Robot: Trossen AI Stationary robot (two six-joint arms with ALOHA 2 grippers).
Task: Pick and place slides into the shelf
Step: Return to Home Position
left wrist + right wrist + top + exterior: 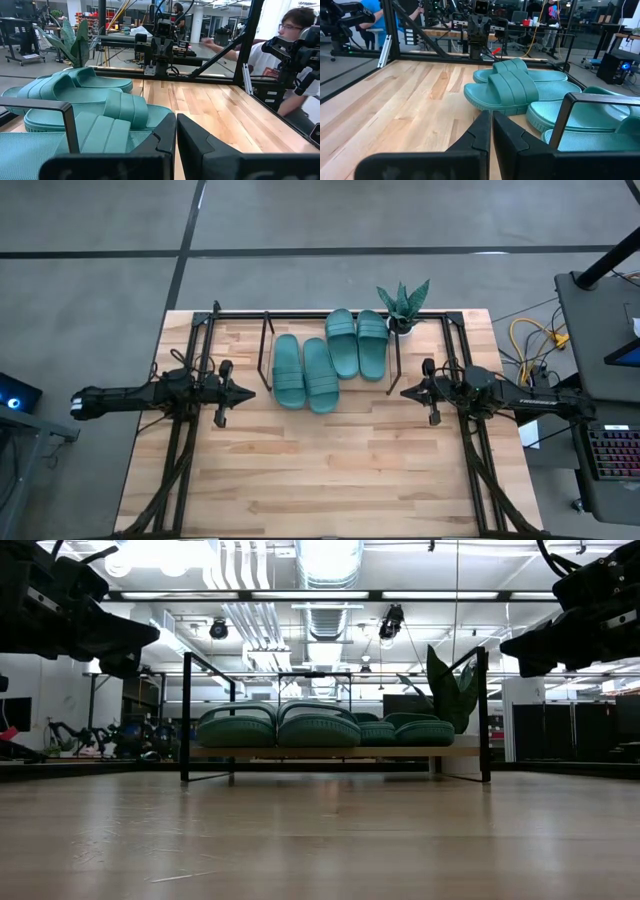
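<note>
Four teal slides lie side by side, soles down, on the shelf point(266, 345) at the table's far middle. The left pair point(305, 375) reaches farther toward the near edge than the right pair point(357, 343). The low view shows all the slides point(280, 728) on the shelf's wood board point(330, 751). My left gripper point(250, 392) hovers shut left of the shelf, pointing right, with the slides point(100, 132) before its own fingers point(176, 131). My right gripper point(404, 392) hovers shut right of the shelf, pointing left at the slides point(505, 90). Neither touches anything.
A spiky potted plant point(403, 305) stands at the shelf's far right corner. Black frame rails point(185, 370) run along the table's left and right sides. Bare wood point(330, 470) spreads across the table's near half. People sit beyond the table point(295, 35).
</note>
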